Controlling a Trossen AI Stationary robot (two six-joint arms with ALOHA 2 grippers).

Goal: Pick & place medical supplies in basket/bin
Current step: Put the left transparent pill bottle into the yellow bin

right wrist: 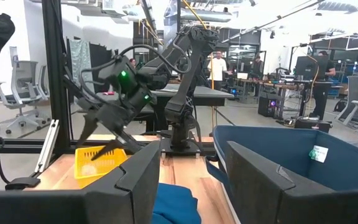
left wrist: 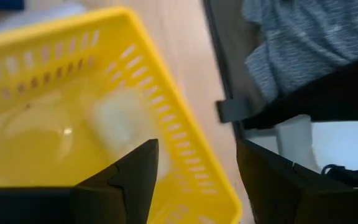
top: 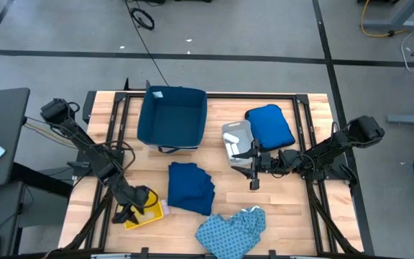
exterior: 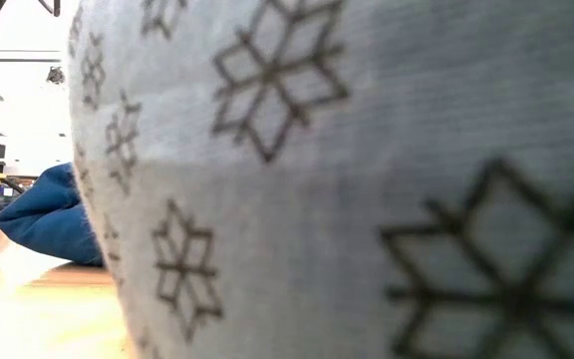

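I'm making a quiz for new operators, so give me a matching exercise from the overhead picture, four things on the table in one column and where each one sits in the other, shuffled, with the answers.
Things:
1. navy bin
2. yellow tray
3. grey tray
4. patterned light blue garment

Places:
A. front edge, right of centre
B. back of the table, left of centre
C. beside the royal-blue bundle, by the right gripper
D. front left, under the left gripper

Pairs: 1-B, 2-D, 3-C, 4-A
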